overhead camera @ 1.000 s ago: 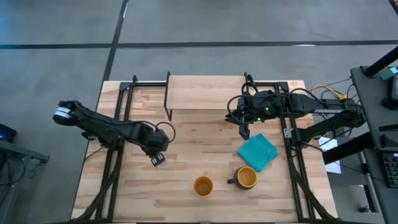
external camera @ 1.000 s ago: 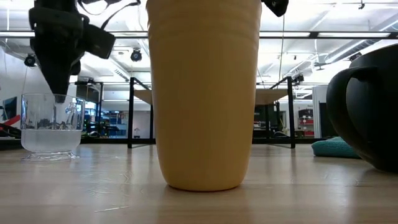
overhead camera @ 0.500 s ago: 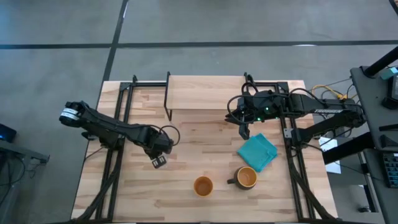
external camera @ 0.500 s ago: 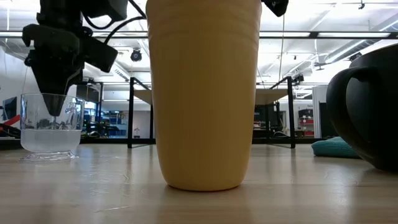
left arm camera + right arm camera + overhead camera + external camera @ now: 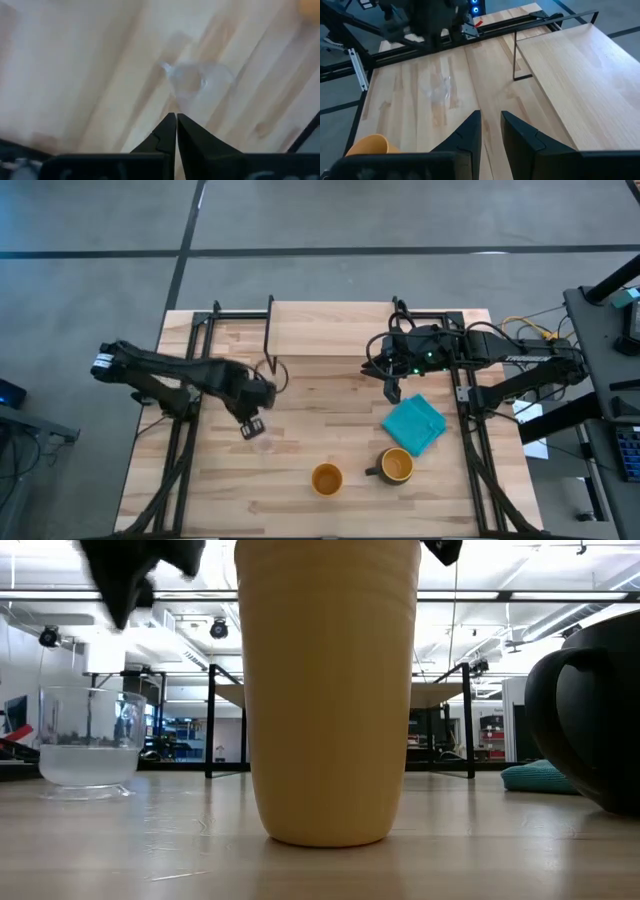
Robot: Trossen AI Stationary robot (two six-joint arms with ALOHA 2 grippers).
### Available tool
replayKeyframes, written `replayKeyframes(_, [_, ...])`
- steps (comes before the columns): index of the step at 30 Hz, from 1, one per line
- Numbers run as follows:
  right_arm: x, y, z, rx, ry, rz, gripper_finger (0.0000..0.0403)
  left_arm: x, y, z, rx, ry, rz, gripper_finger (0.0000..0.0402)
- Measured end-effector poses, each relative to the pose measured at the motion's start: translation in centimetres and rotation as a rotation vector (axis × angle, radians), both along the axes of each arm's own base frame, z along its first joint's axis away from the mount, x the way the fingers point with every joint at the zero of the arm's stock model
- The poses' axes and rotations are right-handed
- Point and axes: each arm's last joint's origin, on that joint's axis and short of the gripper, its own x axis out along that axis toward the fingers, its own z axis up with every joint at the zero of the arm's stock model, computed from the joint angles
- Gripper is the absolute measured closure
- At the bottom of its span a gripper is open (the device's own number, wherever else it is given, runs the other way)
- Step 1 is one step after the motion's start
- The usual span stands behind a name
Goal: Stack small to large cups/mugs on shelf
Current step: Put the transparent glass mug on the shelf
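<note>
Left gripper [image 5: 252,426] hangs over the surface [image 5: 300,450], just above and beside the clear cup [image 5: 260,442]; its fingers [image 5: 167,131] are pressed together with nothing between them, and in its wrist view the cup [image 5: 187,80] stands apart from the tips. In the low view the cup [image 5: 90,735] sits upright on the wood, with the dark gripper body [image 5: 125,570] raised clear of its rim.

Right gripper [image 5: 392,390] waits near the shelf [image 5: 320,328], its fingers [image 5: 470,132] slightly parted and holding nothing. It hangs just beside the teal cloth [image 5: 414,424], on the shelf side of it.

The yellow cup [image 5: 327,478] stands upright near the front edge of the surface, well apart from the clear cup. Just beside it, toward the right arm, is the mug [image 5: 396,466], dark outside and yellow-orange inside, its handle pointing toward the yellow cup. The cloth lies between the mug and the right gripper. The shelf, a light board on black legs, sits at the back middle of the surface and carries none of the three vessels.

Pale lettering runs along the right arm [image 5: 525,360] in the high view, too small to read surely.
</note>
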Motion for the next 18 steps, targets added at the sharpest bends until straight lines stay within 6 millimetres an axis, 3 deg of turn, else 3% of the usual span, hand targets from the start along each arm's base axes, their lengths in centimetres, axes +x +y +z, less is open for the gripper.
replayKeyframes(4, [0.0, 0.0, 0.1, -0.010, -0.007, 0.004, 0.0335, -0.2, 1.6, 3.9, 0.065, -0.060, 0.030, 0.0401])
replayKeyframes(8, [0.0, 0.0, 0.1, -0.039, -0.004, 0.022, 0.0335, -0.3, 2.6, 5.1, 0.096, -0.084, 0.073, 0.0401])
replayKeyframes(18, [0.0, 0.0, 0.0, -0.061, 0.000, 0.034, 0.0335, -0.1, 2.1, 0.8, -0.018, 0.095, 0.014, 0.0401])
